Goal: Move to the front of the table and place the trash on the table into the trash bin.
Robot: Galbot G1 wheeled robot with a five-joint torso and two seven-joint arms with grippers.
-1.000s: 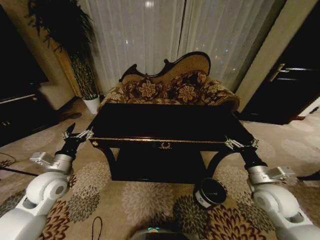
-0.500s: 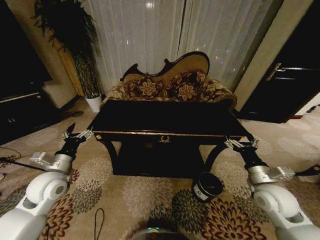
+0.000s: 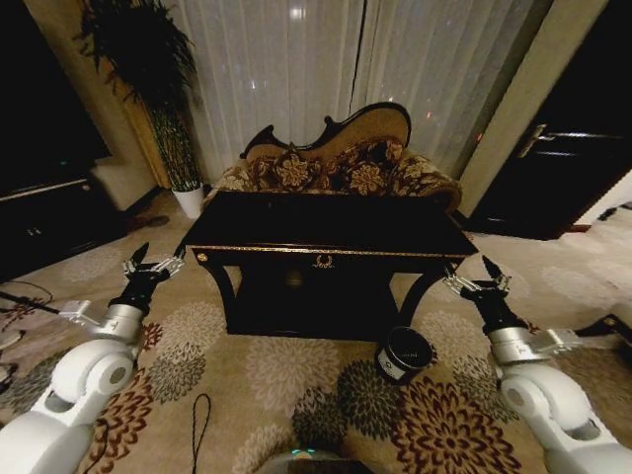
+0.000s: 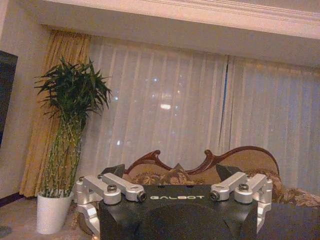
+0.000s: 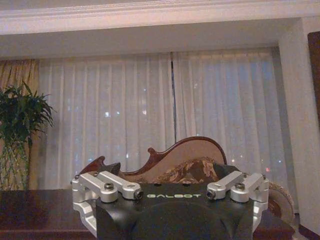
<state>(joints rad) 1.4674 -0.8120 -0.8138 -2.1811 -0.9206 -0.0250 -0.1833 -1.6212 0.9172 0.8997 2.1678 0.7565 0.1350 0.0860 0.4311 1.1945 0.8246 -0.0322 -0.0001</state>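
Note:
The glossy black table (image 3: pixel 326 229) with gold trim stands straight ahead across the carpet. Its top is very dark and I cannot make out the trash on it. The trash bin (image 3: pixel 405 354) is on the carpet by the table's front right leg, standing upright, white label showing. My left gripper (image 3: pixel 154 264) hovers open off the table's front left corner. My right gripper (image 3: pixel 478 280) hovers open off the front right corner, above and to the right of the bin. Both are empty. In the right wrist view the tabletop (image 5: pixel 30 210) lies behind the open right gripper (image 5: pixel 171 172).
An ornate sofa (image 3: pixel 336 166) stands right behind the table, before white curtains. A tall plant in a white pot (image 3: pixel 188 200) is at the back left, near a low black cabinet (image 3: pixel 44 225). A dark door (image 3: pixel 568 178) is on the right. A cable (image 3: pixel 197 427) lies on the floral carpet.
The whole head view has shifted: the table and bin now look smaller and sit higher, with more carpet showing in front. Both arms hold the same open pose.

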